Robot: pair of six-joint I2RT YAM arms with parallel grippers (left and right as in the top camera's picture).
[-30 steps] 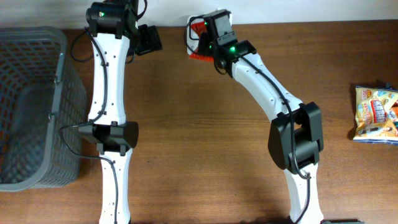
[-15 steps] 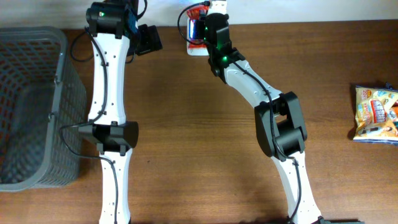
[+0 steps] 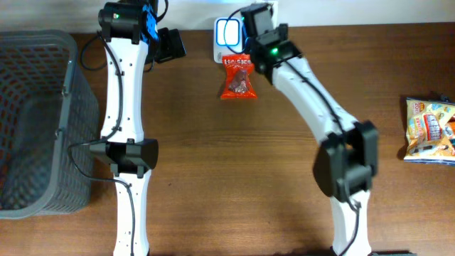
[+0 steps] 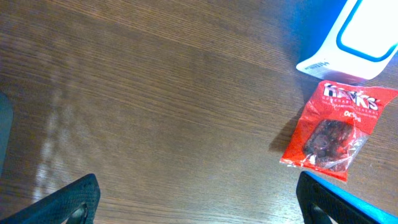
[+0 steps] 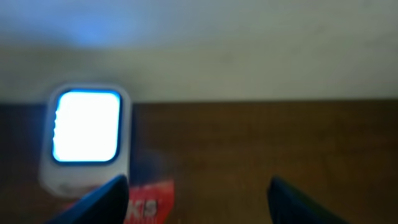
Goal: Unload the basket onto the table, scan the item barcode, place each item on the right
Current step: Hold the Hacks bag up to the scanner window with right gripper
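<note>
We see a wooden bench [image 3: 227, 163]: grey basket [image 3: 71, 107] at left, white scanner [image 3: 227, 32] at the back, red snack packet [image 3: 237, 77] just beside it, yellow packet [image 3: 430, 130] far right.

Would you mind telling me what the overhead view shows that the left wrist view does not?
Only overhead: the yellow snack bag at the right edge, and the left arm and right arm. Only left wrist: the left end effector's fingertips spread wide, nothing between them. Both: the grey basket at the left, and the red snack packet lying on the wooden table next to the white scanner.
</note>
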